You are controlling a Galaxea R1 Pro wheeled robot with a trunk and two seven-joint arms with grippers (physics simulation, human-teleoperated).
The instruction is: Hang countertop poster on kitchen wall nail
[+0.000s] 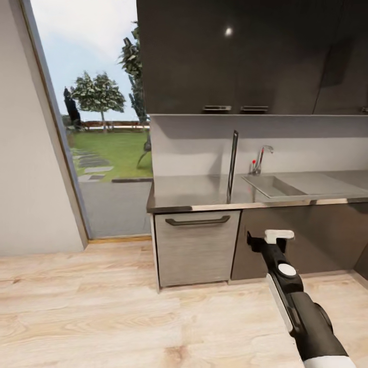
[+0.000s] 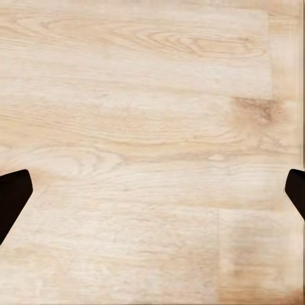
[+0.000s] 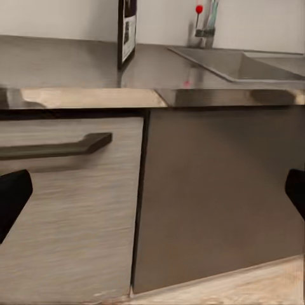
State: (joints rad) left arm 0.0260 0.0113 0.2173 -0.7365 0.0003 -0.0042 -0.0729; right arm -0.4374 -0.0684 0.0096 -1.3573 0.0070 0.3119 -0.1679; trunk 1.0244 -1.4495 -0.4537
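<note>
Your poster (image 1: pixel 233 164) stands upright, edge-on, on the grey metal counter (image 1: pixel 194 191) between its left end and the sink (image 1: pixel 273 186). Dark cabinets (image 1: pixel 230 56) hang above. Your right pincer (image 1: pixel 263 240) hovers spread before the counter's front; your left pincer (image 2: pixel 152 197), spread too, faces the wooden floor (image 1: pixel 102 306).

I see the poster (image 1: pixel 233 164) standing upright and nearly edge-on on the kitchen countertop (image 1: pixel 194 191), left of the sink; its dark-framed face (image 3: pixel 129 28) looks blurred, artwork possibly dark
</note>
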